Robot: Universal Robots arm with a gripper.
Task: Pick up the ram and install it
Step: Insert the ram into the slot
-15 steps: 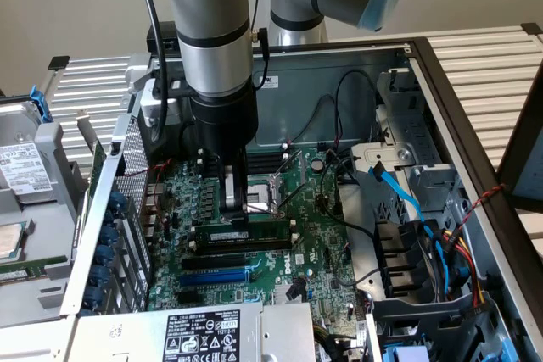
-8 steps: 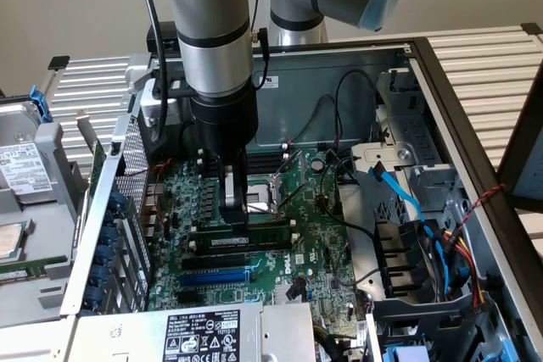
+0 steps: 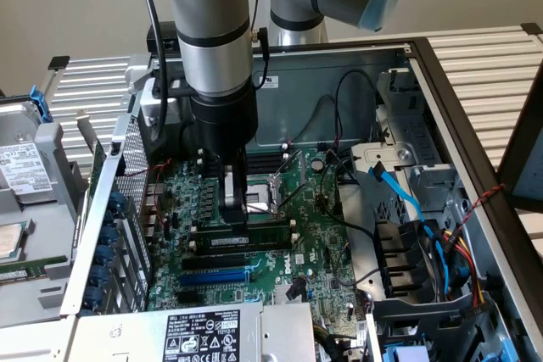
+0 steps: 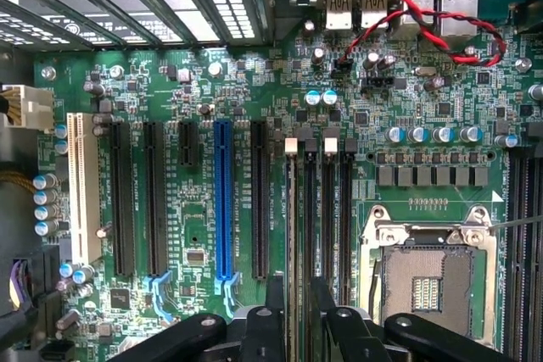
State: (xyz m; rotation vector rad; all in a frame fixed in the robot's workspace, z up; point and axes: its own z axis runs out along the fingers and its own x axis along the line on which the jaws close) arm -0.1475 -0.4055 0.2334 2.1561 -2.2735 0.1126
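Fingers (image 4: pixel 276 294) stand a little apart on either side of the ram (image 3: pixel 254 238), as we see in the wrist view, where the thin edge of the stick runs up between the two black pads; we cannot tell whether the pads touch it. We see the gripper (image 3: pixel 235 212) in the exterior view reaching straight down from the arm (image 3: pixel 212 40) onto the motherboard (image 3: pixel 314 235), its tips at the top edge of the ram. We find the ram standing on edge in one of the long black slots (image 4: pixel 328 209) beside the CPU socket (image 4: pixel 428 273), its white label facing the camera in the exterior view. We cannot tell whether it is fully seated. We note the blue slot (image 3: pixel 216 277) lying near it, with a black slot between them. We also see a red-and-black twisted wire (image 4: pixel 441 27) crossing the board near the rear ports, and blue cables (image 3: pixel 407 197) at the exterior view's right, by the drive bays.
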